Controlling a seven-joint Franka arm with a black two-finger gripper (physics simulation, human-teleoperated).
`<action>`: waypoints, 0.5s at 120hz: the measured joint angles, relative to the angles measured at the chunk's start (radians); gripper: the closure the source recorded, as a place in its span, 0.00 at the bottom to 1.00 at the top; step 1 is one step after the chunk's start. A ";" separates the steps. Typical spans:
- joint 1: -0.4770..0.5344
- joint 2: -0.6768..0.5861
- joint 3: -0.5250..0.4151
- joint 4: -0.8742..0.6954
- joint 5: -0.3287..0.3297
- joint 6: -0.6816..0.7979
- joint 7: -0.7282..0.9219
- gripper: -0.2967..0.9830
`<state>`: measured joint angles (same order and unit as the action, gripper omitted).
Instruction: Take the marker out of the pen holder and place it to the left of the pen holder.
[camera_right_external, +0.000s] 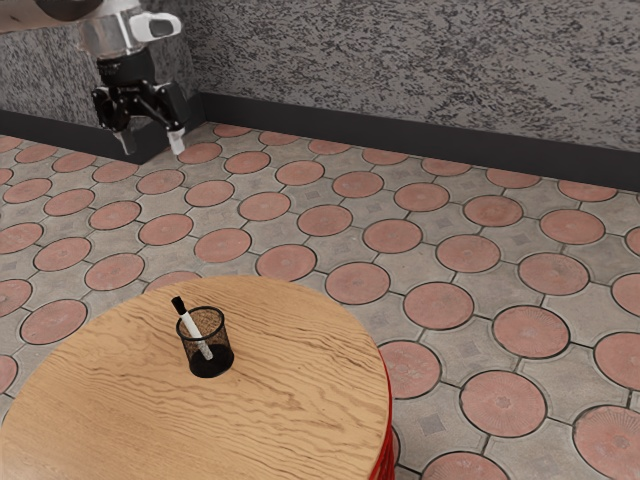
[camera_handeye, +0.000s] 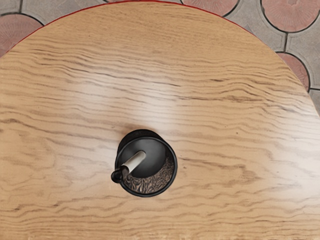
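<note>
The round, grained bench (camera_right_external: 290, 410), red-edged, stands on a floor (camera_right_external: 500, 332) of pink discs in grey tile; the walls (camera_right_external: 420, 60) are mottled grey. The marker (camera_right_external: 191, 322) leans inside the holder (camera_right_external: 211, 367), seemingly mesh. The claw (camera_right_external: 152, 141) is wide open, empty.

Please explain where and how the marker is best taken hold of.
I would grip the marker by its black cap end, coming from above with the open gripper. That end sticks out over the pen holder's rim, while the white body reaches down inside. Since the marker leans, the fingers should probably close across its lean.
</note>
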<state>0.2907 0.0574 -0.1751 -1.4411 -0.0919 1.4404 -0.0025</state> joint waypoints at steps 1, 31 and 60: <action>-0.020 -0.007 0.016 -0.007 0.000 0.004 0.000 0.23; -0.207 0.351 0.122 0.053 0.005 0.089 0.003 0.23; -0.139 0.419 0.143 -0.069 -0.018 0.134 0.004 0.24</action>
<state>0.1513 0.4767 -0.0325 -1.5105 -0.1094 1.5744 0.0010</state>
